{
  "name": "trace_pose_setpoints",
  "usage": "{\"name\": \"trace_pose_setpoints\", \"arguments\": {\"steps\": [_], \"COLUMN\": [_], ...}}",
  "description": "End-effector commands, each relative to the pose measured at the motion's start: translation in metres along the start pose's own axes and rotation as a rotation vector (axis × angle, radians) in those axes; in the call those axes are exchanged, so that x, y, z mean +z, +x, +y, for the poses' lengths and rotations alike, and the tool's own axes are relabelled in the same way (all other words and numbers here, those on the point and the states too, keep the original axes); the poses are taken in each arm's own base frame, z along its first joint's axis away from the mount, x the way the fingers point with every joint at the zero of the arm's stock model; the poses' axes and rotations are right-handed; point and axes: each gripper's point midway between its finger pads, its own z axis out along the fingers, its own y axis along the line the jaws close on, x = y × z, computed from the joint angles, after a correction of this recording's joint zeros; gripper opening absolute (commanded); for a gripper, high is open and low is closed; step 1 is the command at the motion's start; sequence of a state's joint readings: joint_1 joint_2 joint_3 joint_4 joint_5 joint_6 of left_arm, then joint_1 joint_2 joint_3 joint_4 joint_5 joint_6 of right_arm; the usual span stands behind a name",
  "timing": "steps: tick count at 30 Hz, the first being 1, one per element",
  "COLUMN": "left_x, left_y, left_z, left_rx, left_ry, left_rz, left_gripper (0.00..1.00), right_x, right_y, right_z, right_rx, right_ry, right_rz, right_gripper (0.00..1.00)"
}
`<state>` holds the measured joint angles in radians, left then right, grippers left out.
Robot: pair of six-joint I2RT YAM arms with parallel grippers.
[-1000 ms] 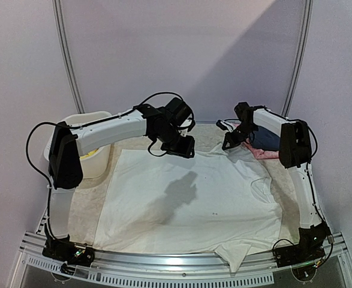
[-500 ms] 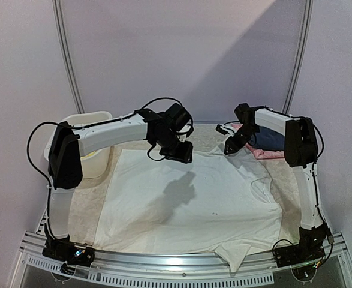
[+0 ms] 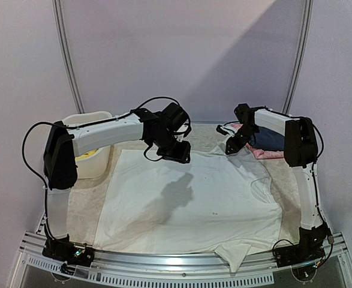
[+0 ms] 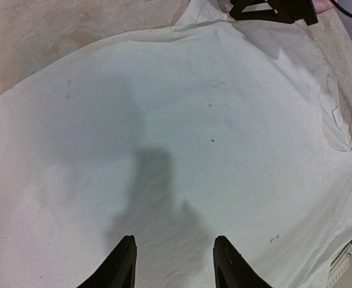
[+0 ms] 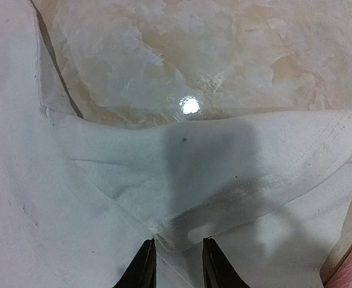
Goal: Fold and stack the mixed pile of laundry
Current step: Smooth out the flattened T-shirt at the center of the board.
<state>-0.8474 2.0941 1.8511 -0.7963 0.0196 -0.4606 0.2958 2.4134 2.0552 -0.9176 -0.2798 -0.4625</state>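
While the T-shirt lies unfolded: I count no fold made; the white T-shirt [image 3: 187, 198] is spread flat on the table [image 3: 83, 207], one sleeve over the near edge.
Yellow shorts [image 3: 89, 154]: yellow cloth in the white basket [image 3: 89, 116], far left, not fetched.
Left gripper [image 4: 176, 267]: fingers wide apart, empty, hovering over the shirt's far part.
Right gripper [image 5: 174, 264]: fingers narrowly apart over the far-right sleeve hem, clamping nothing I can see.
Blue and pink cloth [image 3: 265, 143]: beyond the right arm; whether folded, I cannot tell.
Remaining: folding both garments and stacking them.
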Motion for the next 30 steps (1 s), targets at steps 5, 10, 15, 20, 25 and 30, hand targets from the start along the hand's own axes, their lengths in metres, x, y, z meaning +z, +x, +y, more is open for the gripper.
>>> {"name": "trace_pose_setpoints", "arguments": {"steps": [5, 10, 15, 20, 25, 30], "left_x": [-0.010, -0.010, -0.010, -0.009, -0.008, -0.011], "left_y": [-0.007, -0.005, -0.003, 0.000, 0.002, 0.004], "left_z": [0.003, 0.003, 0.003, 0.004, 0.004, 0.005], "left_rx": [-0.012, -0.013, -0.013, -0.013, -0.016, -0.018], "left_ry": [0.013, 0.014, 0.015, 0.016, 0.018, 0.019], "left_rz": [-0.025, -0.021, -0.015, -0.009, -0.008, -0.009], "left_gripper": [0.45, 0.45, 0.45, 0.45, 0.45, 0.45], "right_x": [0.012, 0.014, 0.018, 0.022, 0.024, 0.022], "right_y": [0.007, 0.008, 0.011, 0.014, 0.014, 0.011], "right_z": [0.008, 0.006, 0.006, 0.007, 0.008, 0.006], "right_rx": [-0.028, -0.032, -0.029, -0.034, -0.035, -0.032], "right_ry": [-0.011, 0.006, 0.012, 0.013, 0.018, 0.024], "right_rz": [0.038, 0.047, 0.060, 0.078, 0.081, 0.076], "right_gripper": [0.28, 0.27, 0.24, 0.25, 0.24, 0.08]}}
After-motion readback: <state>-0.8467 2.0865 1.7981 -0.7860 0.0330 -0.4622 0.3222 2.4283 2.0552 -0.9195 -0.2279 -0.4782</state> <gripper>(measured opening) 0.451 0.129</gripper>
